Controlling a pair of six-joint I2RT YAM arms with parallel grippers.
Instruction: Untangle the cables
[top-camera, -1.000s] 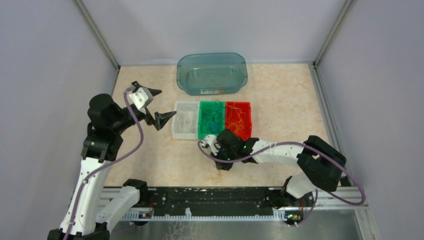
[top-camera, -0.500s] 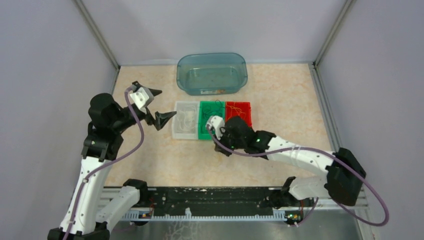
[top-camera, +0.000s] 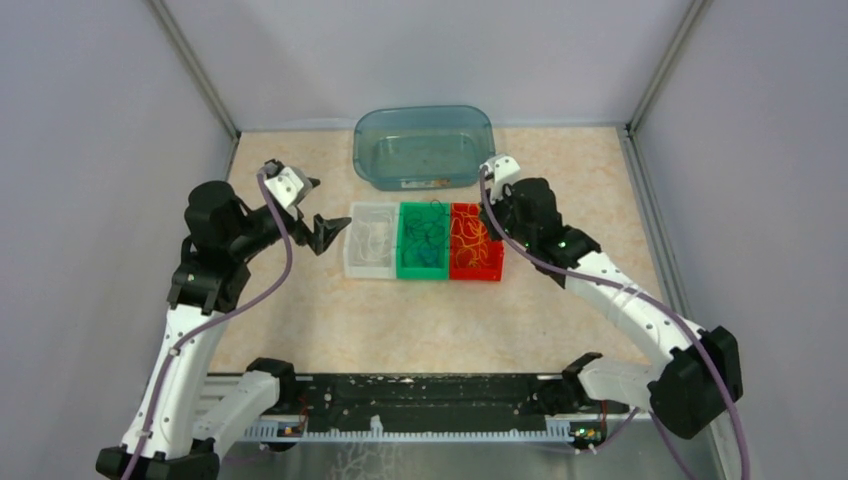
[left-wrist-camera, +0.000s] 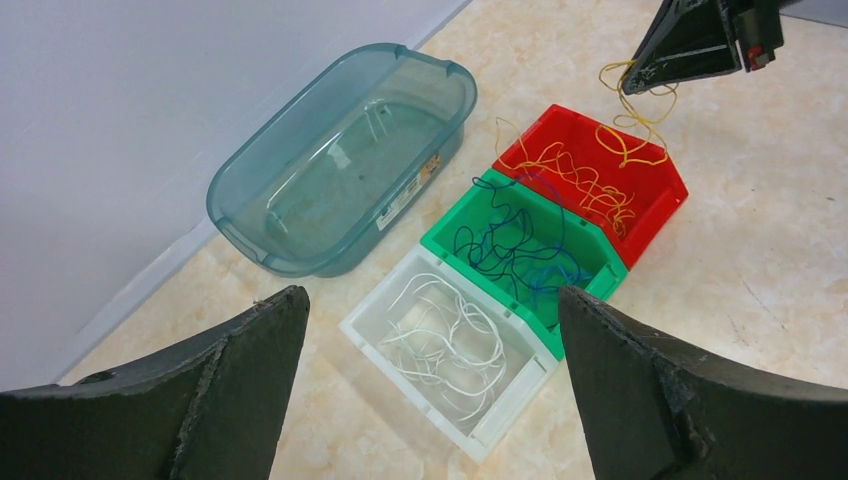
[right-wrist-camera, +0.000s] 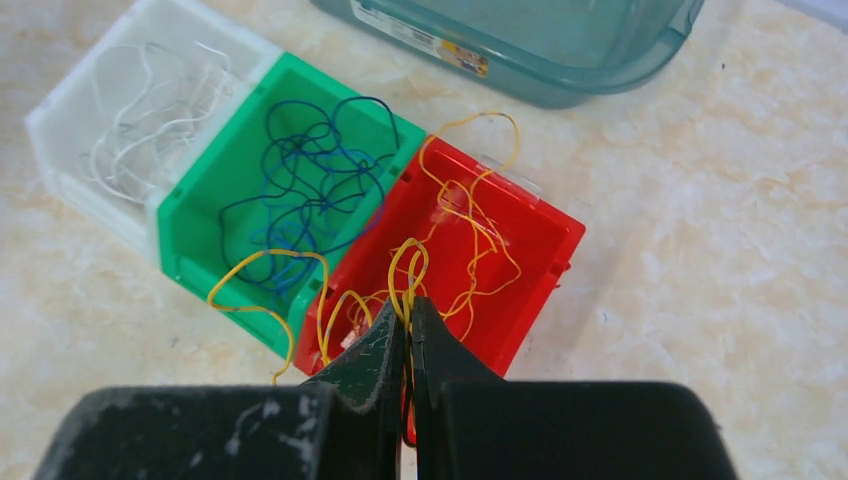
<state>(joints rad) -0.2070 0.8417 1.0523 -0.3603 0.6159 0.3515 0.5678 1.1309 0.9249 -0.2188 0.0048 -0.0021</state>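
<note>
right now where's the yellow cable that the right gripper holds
In the right wrist view the yellow cable hangs from the shut right gripper above the red bin, one loop reaching over the neighbouring green bin.

We look steeply down on the whole beige marbled table (top-camera: 330, 320), our left wrist sees the row of white, green and red plastic bins (top-camera: 425, 272) obliquely, our right wrist close above it.
</note>
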